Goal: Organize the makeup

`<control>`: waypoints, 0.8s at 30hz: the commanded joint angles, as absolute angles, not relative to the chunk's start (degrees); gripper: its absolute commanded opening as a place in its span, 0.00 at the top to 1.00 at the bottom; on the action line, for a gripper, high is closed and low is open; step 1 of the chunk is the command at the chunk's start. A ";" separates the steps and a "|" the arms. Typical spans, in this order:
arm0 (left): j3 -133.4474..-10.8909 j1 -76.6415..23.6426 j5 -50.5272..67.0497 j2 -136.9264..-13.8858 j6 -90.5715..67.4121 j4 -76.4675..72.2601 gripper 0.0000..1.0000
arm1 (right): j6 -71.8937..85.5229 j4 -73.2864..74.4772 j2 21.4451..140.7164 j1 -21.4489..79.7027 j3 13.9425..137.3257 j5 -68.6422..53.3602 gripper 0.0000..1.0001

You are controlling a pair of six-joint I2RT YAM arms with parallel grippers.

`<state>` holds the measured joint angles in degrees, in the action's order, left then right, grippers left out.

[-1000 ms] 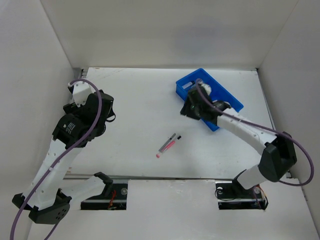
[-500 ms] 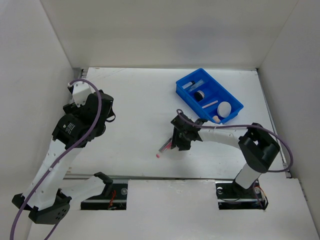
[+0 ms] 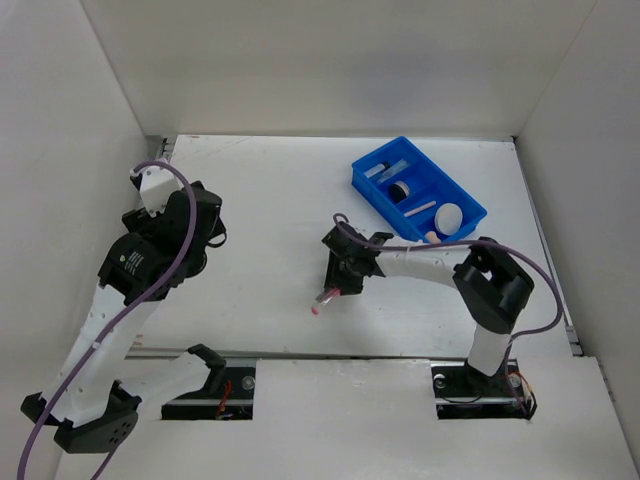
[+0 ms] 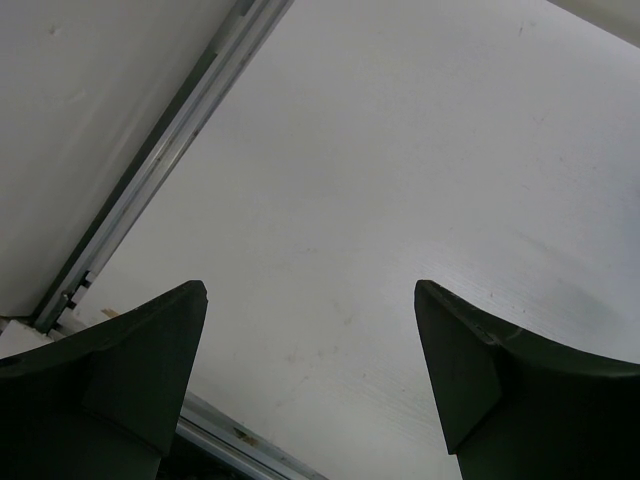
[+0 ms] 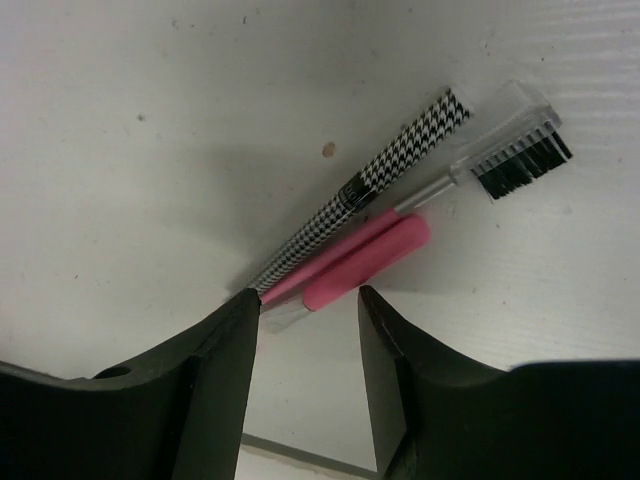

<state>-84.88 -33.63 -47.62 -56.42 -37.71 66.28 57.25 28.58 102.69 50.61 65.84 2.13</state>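
Slim pencils (image 3: 322, 300) lie together on the table's middle. In the right wrist view they are a black-and-white checked pencil (image 5: 390, 170), a pink pencil (image 5: 365, 262) and a clear brush with black bristles (image 5: 515, 160). My right gripper (image 3: 341, 277) is low over them and open; in its wrist view (image 5: 305, 310) its fingertips stand on either side of their near ends. The blue tray (image 3: 468, 203) holds clear tubes (image 3: 385, 168), a round compact (image 3: 400, 188), a cream puff (image 3: 448, 216) and a peach sponge (image 3: 432, 237). My left gripper (image 3: 210, 228) is open and empty (image 4: 310, 310).
A slim white stick (image 3: 420, 208) lies in the tray's middle slot. White walls close in the table on the left, back and right. A metal rail (image 4: 150, 190) runs along the table's left edge near my left gripper.
My right gripper has moved from over the blue tray down and left to the pencils on the table. The left arm has shifted slightly.
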 commanded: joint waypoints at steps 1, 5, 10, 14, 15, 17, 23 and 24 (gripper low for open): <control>-84.81 -33.22 -47.99 -54.76 -36.48 66.88 0.18 | 58.44 28.65 104.50 51.06 68.55 4.39 0.50; -84.81 -33.22 -48.52 -54.76 -36.47 66.88 0.18 | 58.45 30.93 105.12 51.06 69.08 6.94 0.60; -84.29 -33.22 -48.52 -54.23 -36.47 66.88 0.18 | 58.97 34.00 103.89 51.06 68.56 12.12 0.63; -84.29 -33.22 -48.52 -54.23 -35.95 66.36 0.18 | 58.97 34.63 102.31 51.06 66.45 13.27 0.66; -84.29 -33.22 -48.52 -54.23 -35.95 66.36 0.18 | 59.50 34.63 101.78 51.06 66.45 13.27 0.66; -84.29 -33.22 -48.52 -54.75 -35.95 65.74 0.18 | 59.50 34.63 101.78 51.06 66.45 13.80 0.73; -83.77 -33.22 -47.99 -54.76 -35.95 65.74 0.18 | 60.12 35.77 103.36 51.06 65.92 15.55 0.78; -83.76 -33.22 -47.99 -54.76 -35.95 65.74 0.18 | 60.12 36.29 103.36 51.06 65.92 16.08 0.78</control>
<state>-84.71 -33.63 -47.59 -54.94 -36.82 66.19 59.40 33.78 103.90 50.70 66.59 12.62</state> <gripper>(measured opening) 0.822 0.220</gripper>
